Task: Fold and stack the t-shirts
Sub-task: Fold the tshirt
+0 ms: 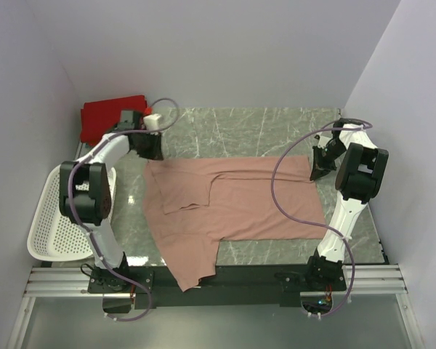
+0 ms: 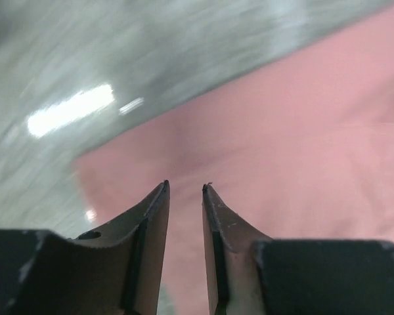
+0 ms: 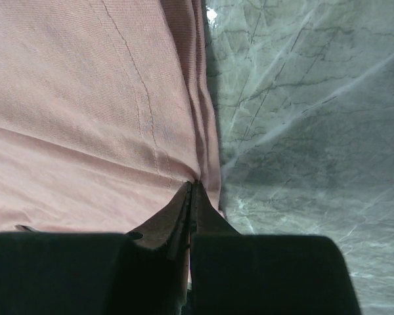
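Note:
The large dusty-pink t-shirt lies spread on the marble table, one part hanging over the near edge. A folded red t-shirt sits at the far left corner. My left gripper is open just above the pink shirt's far left corner, nothing between its fingers. My right gripper is shut on the pink shirt's far right hem; cloth bunches at the fingertips. No teal shirt shows.
A white perforated basket stands on the table's left end beside the left arm. Bare marble lies behind the shirt. Walls close in at the left, back and right.

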`<state>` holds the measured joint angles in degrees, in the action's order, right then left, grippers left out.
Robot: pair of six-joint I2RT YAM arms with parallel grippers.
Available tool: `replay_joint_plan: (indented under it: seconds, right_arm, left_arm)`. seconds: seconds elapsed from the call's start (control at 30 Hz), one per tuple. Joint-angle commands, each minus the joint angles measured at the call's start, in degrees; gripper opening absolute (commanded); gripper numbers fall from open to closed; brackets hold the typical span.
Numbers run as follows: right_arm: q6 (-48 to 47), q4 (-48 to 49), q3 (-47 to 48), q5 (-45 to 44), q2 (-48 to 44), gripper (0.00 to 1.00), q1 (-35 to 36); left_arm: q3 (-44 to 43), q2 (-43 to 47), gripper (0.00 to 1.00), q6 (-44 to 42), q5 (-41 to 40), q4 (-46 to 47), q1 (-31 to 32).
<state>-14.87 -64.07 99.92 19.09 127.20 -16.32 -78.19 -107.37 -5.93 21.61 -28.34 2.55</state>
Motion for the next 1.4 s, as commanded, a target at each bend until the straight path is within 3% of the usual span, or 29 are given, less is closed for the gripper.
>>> replay_joint_plan:
  seconds: [0.0, 0.2, 0.4, 0.9, 1.37]
  right_arm:
    - [-0.5, 1.7, -1.0, -0.4, -1.4, 0.0, 0.2]
    - [-0.2, 1.9, -1.1, -0.5, -1.7, 0.0, 0.1]
    - [-0.3, 1.7, -1.1, -0.2, -2.0, 0.0, 0.1]
    - [0.2, 1.8, -1.2, 0.7, -1.2, 0.0, 0.1]
    - [0.5, 1.4, -0.1, 0.8, 0.1, 0.0, 0.1]
  left_arm:
    - [-4.3, 4.1, 0.32, -6.6, 4.1, -0.1, 11.2]
    - [-7.6, -1.6, 0.33, -8.7, 0.5, -0.6, 23.3]
    - [-11.4, -7.2, 0.38, -10.4, -1.2, -1.5, 27.9]
    - [-15.0, -13.0, 0.38, -9.8, -0.6, -1.0, 29.6]
    - [-17.3, -15.9, 0.28, -8.6, 0.8, -0.4, 30.9]
